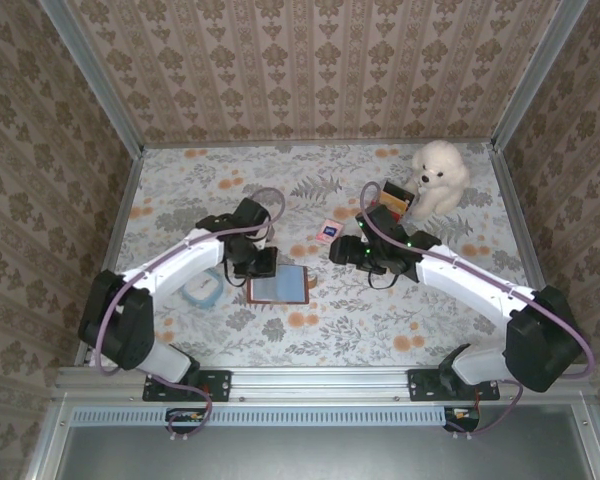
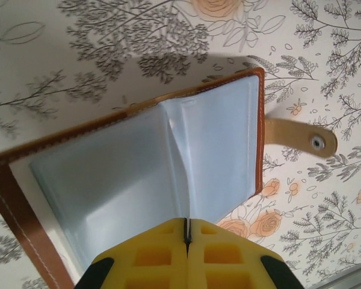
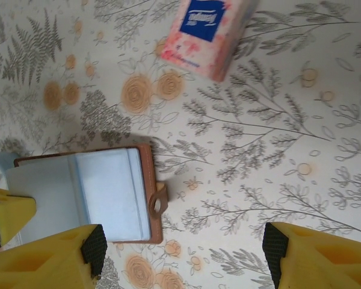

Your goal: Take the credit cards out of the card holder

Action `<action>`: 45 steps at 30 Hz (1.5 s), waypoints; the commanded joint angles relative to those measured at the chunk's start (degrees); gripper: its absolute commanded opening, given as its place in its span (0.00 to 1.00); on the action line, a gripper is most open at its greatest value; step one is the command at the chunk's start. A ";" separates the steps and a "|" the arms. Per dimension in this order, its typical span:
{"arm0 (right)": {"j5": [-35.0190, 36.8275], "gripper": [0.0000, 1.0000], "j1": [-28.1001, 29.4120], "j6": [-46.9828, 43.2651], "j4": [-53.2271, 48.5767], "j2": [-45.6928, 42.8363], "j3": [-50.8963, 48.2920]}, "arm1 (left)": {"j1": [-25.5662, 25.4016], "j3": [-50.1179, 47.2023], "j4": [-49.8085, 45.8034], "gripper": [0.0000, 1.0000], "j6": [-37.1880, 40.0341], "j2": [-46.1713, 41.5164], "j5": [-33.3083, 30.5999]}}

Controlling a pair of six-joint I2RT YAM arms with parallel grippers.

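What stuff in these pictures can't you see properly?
- Cards in the card holder: left wrist view, cloudy pockets hide whether any are inside.
- Print on the pink packet: right wrist view, blurred and cut off by the top edge.
- Blue round thing: top view, partly under the left arm.
- Dark box beside the toy dog: top view, too small to tell what it is.
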 commanded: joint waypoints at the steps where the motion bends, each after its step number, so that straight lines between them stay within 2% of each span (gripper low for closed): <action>1: -1.03 0.73 -0.77 0.39 -1.46 -2.64 -2.15 | -2.70 2.86 -0.76 0.00 -2.04 3.68 -0.94; 5: -0.64 0.73 -1.56 0.75 -1.92 -5.54 -4.22 | -6.44 6.37 -0.50 0.00 -4.25 8.65 -1.31; 9: 0.00 0.74 -2.26 1.03 -2.68 -8.86 -6.41 | -9.77 8.77 0.90 0.06 -7.02 12.54 -1.19; 14: 0.38 0.74 -2.82 0.97 -3.53 -12.44 -8.42 | -12.00 8.66 6.76 0.38 -10.91 15.32 2.11; 21: -0.88 0.74 -2.91 0.79 -4.26 -13.70 -8.60 | -11.14 5.79 13.31 0.59 -12.82 11.78 7.19; 27: -1.34 0.68 0.27 1.69 -3.23 -10.56 -5.65 | -5.05 0.80 16.13 0.75 -12.09 4.66 9.09; 32: 2.07 0.62 8.82 5.84 -1.18 -2.91 0.46 | 3.15 -6.03 17.84 0.77 -11.49 -0.45 11.18; 37: 5.17 0.55 16.85 11.38 -0.26 9.78 8.32 | 11.14 -11.63 17.99 0.76 -10.56 -3.70 13.16; 42: 3.97 0.46 19.12 17.32 1.39 20.24 12.29 | 13.19 -11.73 14.77 0.66 -5.83 -3.17 15.68; 45: 4.62 0.45 19.22 21.71 3.79 22.71 10.41 | 13.44 -10.85 12.74 0.58 -3.41 -1.62 16.55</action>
